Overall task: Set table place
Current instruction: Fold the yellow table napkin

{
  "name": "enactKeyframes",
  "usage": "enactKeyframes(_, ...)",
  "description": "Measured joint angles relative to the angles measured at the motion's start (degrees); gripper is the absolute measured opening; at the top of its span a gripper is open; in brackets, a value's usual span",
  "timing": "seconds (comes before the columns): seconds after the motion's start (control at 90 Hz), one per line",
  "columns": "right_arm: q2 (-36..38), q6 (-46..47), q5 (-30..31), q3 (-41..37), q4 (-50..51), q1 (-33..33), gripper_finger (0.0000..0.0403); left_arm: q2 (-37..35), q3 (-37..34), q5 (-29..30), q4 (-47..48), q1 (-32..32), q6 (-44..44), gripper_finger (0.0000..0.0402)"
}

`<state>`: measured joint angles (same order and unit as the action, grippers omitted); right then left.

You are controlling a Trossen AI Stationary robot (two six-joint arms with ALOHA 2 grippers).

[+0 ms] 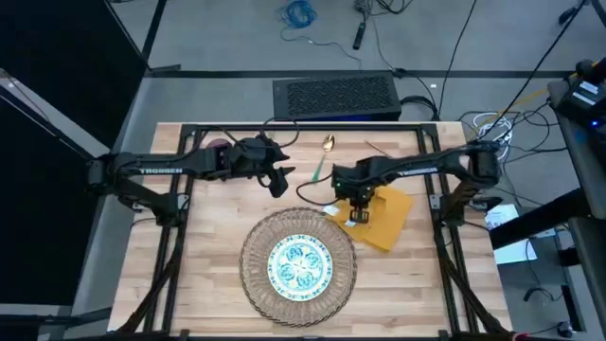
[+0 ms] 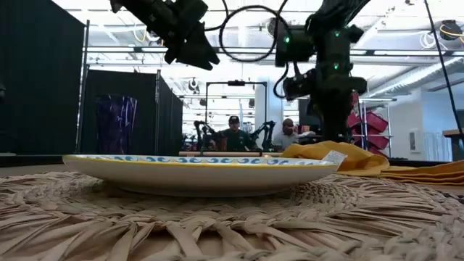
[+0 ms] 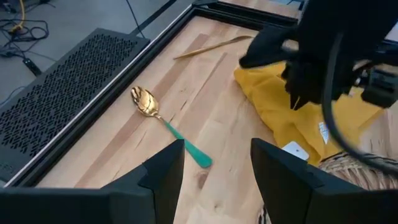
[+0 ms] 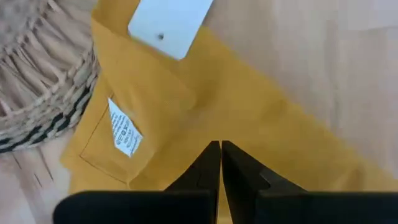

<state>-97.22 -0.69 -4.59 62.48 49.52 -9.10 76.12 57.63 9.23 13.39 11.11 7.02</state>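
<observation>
From above: round woven wicker mat (image 1: 298, 264) centred near the front of the light plank table (image 1: 199, 246), small white plate with teal pattern (image 1: 300, 264) already on it, so the base of the place looks laid; yellow cloth napkin (image 1: 379, 216) lying crumpled just right of the mat, its corner touching the rim, apparently awaiting straightening; right gripper (image 1: 356, 212) lowered over the napkin's mat-side edge; left gripper (image 1: 278, 180) hovering behind the mat, near the gold spoon with a teal handle (image 1: 322, 159), probably its next pick. At table height: plate (image 2: 199, 168) flat on the weave (image 2: 232, 217), napkin (image 2: 348, 156) bunched beyond it, purple cup (image 2: 116, 123) far back left, people seated in the room behind. Through the left wrist: fingers (image 3: 165, 171) spread wide and empty, spoon (image 3: 168, 124) lying bare on the planks ahead, a pale stick-like utensil (image 3: 208, 46) farther back. Through the right wrist: fingers (image 4: 208, 165) pressed together, tips against the yellow cloth (image 4: 249, 106), seemingly pinching a fold to drag it flat, though any cloth actually caught between them not discernible; white tags (image 4: 171, 22) showing, mat edge (image 4: 43, 81) alongside.
</observation>
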Motion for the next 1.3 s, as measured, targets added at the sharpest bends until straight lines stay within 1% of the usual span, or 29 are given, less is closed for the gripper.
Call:
enactKeyframes(0.111,-0.4,0.8,-4.1,0.0,-2.3,1.8,0.0000,0.0,0.0,0.0,0.0,0.0,-0.3,0.0171)
enactKeyframes(0.267,-0.4,2.5,-7.5,0.0,-2.8,5.2,0.0000,0.0,0.0,0.0,0.0,0.0,-0.3,0.0171)
enactKeyframes(0.411,-0.4,4.5,-7.8,0.0,0.0,8.6,0.0000,0.0,0.0,0.0,0.0,0.0,-0.3,0.0171)
enactKeyframes(0.567,-0.3,6.1,-7.3,-1.1,6.1,11.1,0.0000,0.0,0.0,0.0,0.1,0.0,-0.3,0.0171)
enactKeyframes(0.622,-0.3,6.3,-5.0,-1.7,9.9,11.6,0.0000,0.0,0.0,-0.4,0.1,0.0,-0.3,0.0171)
enactKeyframes(0.656,-0.2,6.6,-2.0,-1.7,11.5,11.8,0.0000,0.0,0.0,-0.6,0.1,0.0,-0.3,0.0171)
enactKeyframes(0.711,0.9,8.3,4.7,-1.7,12.4,11.7,0.0000,0.0,0.0,-0.7,0.1,0.0,-0.3,0.0171)
enactKeyframes(0.778,3.3,9.7,9.6,-1.7,11.7,10.3,0.0000,0.0,0.0,-0.7,0.1,0.0,-0.3,0.0171)
enactKeyframes(0.922,7.5,10.5,14.5,-2.1,9.7,4.9,0.0004,0.0,0.0,-1.3,0.1,-0.2,0.1,0.0171)
enactKeyframes(1.022,8.7,10.6,15.1,-2.3,10.8,1.4,0.0030,0.0,0.0,-1.5,0.2,-0.6,0.1,0.0171)
enactKeyframes(1.1,8.8,10.6,14.9,-2.3,12.8,-0.2,0.0063,0.0,0.0,-1.5,0.6,-0.7,0.1,0.0171)
enactKeyframes(1.189,8.8,11.0,13.5,-2.4,15.6,-0.7,0.0107,0.0,0.0,-1.5,1.7,-0.7,0.1,0.0171)
enactKeyframes(1.256,8.8,11.0,11.8,-2.7,15.5,-0.5,0.0139,0.0,0.0,-1.5,2.3,-0.6,0.1,0.0171)
enactKeyframes(1.3,8.8,10.9,11.7,-3.2,15.5,-0.4,0.0157,0.0,0.0,-1.5,2.5,-0.6,0.1,0.0171)
